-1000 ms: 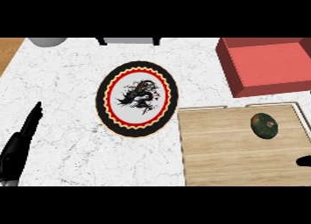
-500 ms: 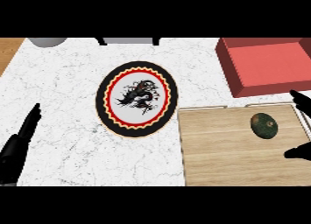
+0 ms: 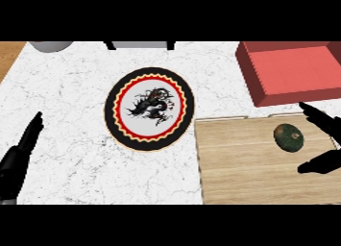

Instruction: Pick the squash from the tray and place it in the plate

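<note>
As right hand (image 3: pixel 333 144) has closed in from the edge: fingers spread, flanking squash (image 3: pixel 289 137) on wooden tray (image 3: pixel 244 163), untouched; grasp pending, plate (image 3: pixel 149 109) waiting; left hand (image 3: pixel 13 163) resting open.

One squash (image 3: pixel 289 137), dark green, on one wooden tray (image 3: pixel 244 163). One round plate (image 3: pixel 149 109) with a dragon picture on one marbled worktop (image 3: pixel 66 91). One red box (image 3: pixel 297 69). One grey round object (image 3: pixel 50 46) at the far edge. Two robot hands: left robot hand (image 3: pixel 13 166), right robot hand (image 3: pixel 332 144).
</note>
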Controlling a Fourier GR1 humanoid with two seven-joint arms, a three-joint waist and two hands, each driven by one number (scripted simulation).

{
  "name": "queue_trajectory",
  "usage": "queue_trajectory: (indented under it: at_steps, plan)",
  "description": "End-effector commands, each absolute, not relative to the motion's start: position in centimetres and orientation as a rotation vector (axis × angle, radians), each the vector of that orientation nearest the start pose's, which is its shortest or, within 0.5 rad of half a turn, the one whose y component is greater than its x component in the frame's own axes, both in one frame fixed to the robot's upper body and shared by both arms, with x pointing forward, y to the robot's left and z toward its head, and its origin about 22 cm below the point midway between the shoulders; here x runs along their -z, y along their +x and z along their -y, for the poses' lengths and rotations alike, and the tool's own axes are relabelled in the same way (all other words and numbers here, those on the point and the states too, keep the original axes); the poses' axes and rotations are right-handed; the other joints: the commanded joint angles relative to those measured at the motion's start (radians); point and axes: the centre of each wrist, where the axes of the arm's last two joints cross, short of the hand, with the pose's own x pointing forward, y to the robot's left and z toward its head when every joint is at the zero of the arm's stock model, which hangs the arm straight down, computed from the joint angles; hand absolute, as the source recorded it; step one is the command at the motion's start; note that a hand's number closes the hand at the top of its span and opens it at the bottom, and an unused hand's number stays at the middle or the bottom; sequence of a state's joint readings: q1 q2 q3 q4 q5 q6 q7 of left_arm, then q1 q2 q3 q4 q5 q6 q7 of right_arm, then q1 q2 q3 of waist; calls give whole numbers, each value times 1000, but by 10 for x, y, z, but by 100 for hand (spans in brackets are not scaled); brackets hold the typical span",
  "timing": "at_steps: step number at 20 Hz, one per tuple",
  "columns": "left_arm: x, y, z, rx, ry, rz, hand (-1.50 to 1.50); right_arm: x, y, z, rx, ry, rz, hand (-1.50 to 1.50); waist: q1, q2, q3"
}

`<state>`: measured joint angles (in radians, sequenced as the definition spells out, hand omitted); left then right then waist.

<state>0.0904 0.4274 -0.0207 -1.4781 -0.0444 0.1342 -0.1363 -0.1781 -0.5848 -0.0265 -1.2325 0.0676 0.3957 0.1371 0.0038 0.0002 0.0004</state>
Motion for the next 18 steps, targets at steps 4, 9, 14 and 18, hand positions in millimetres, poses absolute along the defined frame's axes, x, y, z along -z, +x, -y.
queue_trajectory:
  at_steps: [4,9,14,18]
  plan:
    - [4,218,-347,281,470,1511,0,-14,275,401,-645,-265,1088,-150,-2,0,0]
    - [4,215,-315,297,451,1521,0,8,300,383,-679,-265,1077,-150,5,1,0]
    - [9,209,-342,299,493,1507,0,13,303,375,-619,-233,1194,150,4,1,0]
    - [-1,224,-334,297,466,1525,0,6,301,365,-632,-251,1204,150,-2,0,0]
